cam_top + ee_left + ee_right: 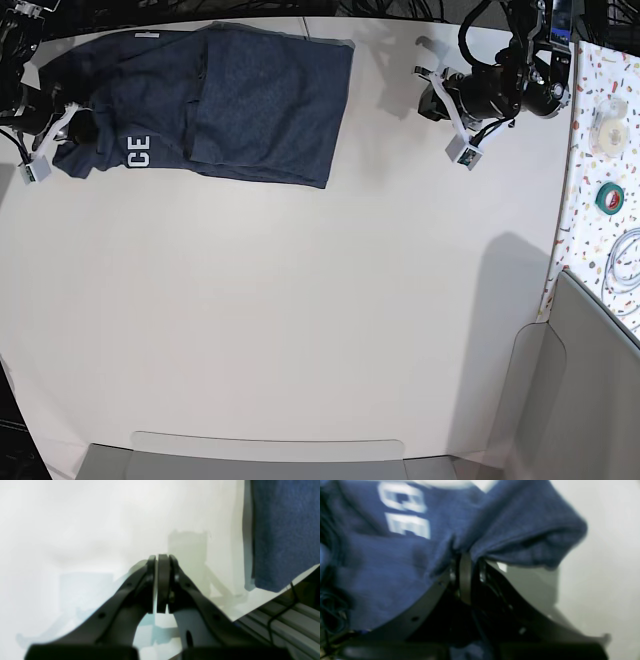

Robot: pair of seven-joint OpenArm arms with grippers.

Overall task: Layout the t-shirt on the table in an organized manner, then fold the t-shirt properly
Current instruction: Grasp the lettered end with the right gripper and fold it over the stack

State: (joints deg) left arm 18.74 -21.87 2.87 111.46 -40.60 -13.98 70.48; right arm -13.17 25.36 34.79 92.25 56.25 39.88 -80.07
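The dark navy t-shirt [230, 100] lies at the far left of the white table [300, 300], partly folded over itself, with the white letters "CE" showing near its left end. In the right wrist view my right gripper [466, 557] is shut on a bunched fold of the t-shirt [395, 575] beside the lettering. In the base view the right gripper [85, 128] sits at the shirt's left edge. My left gripper [162, 560] is shut with nothing in it, hovering over the bare table [75, 530] to the right of the shirt [285, 530]. In the base view the left gripper [425, 90] is apart from the cloth.
A speckled strip [590, 150] runs along the right side with a white tape roll [610, 115], a green tape roll [611, 196] and a coiled cable [625, 260]. A grey panel [590, 400] stands at the lower right. An aluminium rail [287, 625] borders the table edge.
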